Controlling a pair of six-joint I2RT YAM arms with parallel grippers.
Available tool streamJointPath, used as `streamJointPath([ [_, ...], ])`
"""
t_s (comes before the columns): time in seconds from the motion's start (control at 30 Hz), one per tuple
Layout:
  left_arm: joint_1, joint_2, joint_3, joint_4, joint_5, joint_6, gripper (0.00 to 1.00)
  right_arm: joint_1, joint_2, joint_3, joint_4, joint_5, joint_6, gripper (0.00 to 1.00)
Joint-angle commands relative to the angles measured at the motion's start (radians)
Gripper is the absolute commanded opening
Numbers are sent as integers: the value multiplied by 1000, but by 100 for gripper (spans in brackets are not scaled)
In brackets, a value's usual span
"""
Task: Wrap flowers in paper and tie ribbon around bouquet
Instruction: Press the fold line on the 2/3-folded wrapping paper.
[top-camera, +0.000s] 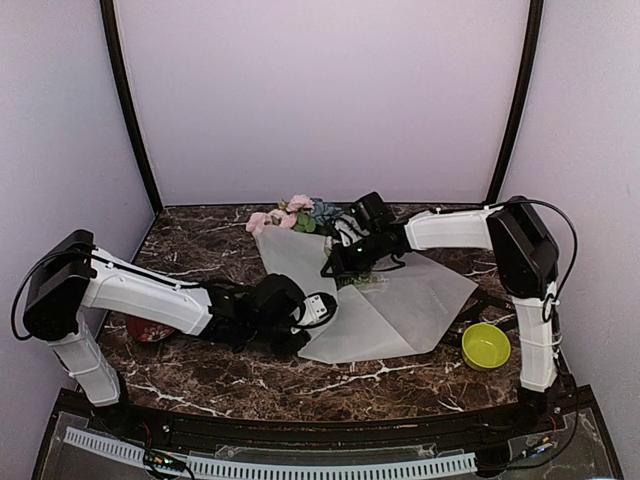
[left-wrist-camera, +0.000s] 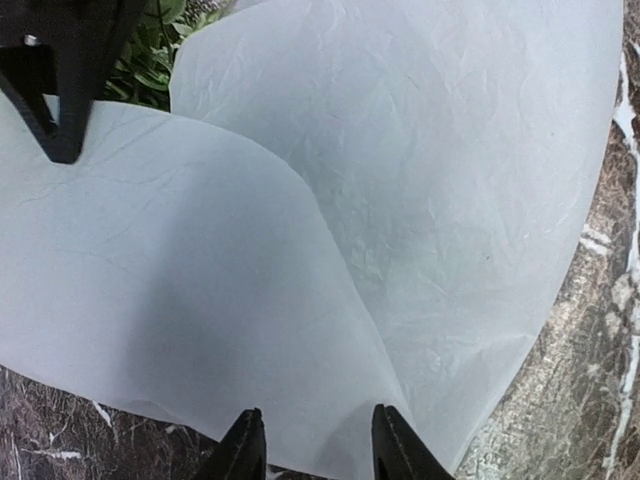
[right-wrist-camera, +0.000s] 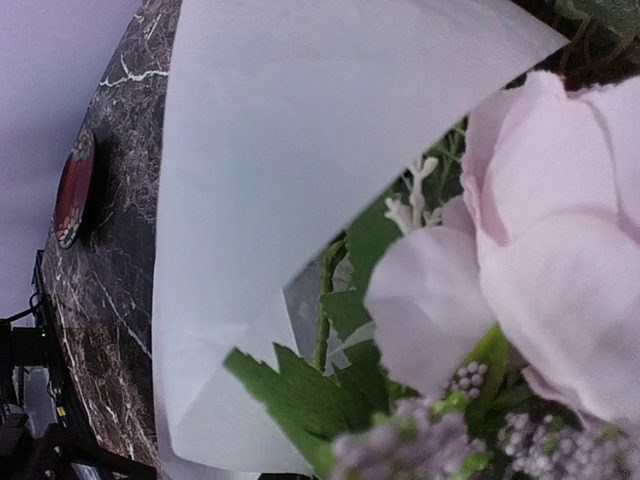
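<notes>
Marble table (top-camera: 200, 375), dark, white-veined; lilac walls (top-camera: 320, 100); frosted paper (top-camera: 390, 300) folded over flowers (top-camera: 297, 212) at centre, pink blooms far end; left gripper (left-wrist-camera: 318, 415) parted at paper edge; right gripper (top-camera: 340, 262) closed beside blooms.

Top camera looks down over the bench (top-camera: 200, 370) from behind; both wrist cameras sit close, sharing the paper (top-camera: 400, 300)

The paper (top-camera: 390, 300) is frosted white, flowers (top-camera: 296, 210) pink and perhaps blue-grey, table (top-camera: 200, 375) dark white-veined marble, bowl (top-camera: 486, 346) lime.
</notes>
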Motion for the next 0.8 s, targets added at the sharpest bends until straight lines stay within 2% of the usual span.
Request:
streamJointPath([
  [0.0,4,65,34,-41,-19,-7,36,1,-72,-15,-6,12,8,0],
  [0.43,5,74,-17,-29,176,-9,34,-5,-72,-66,-1,36,10,0],
  [0.77,15,-95,-34,15,290,6,35,-10,23,-47,-8,58,-6,0],
])
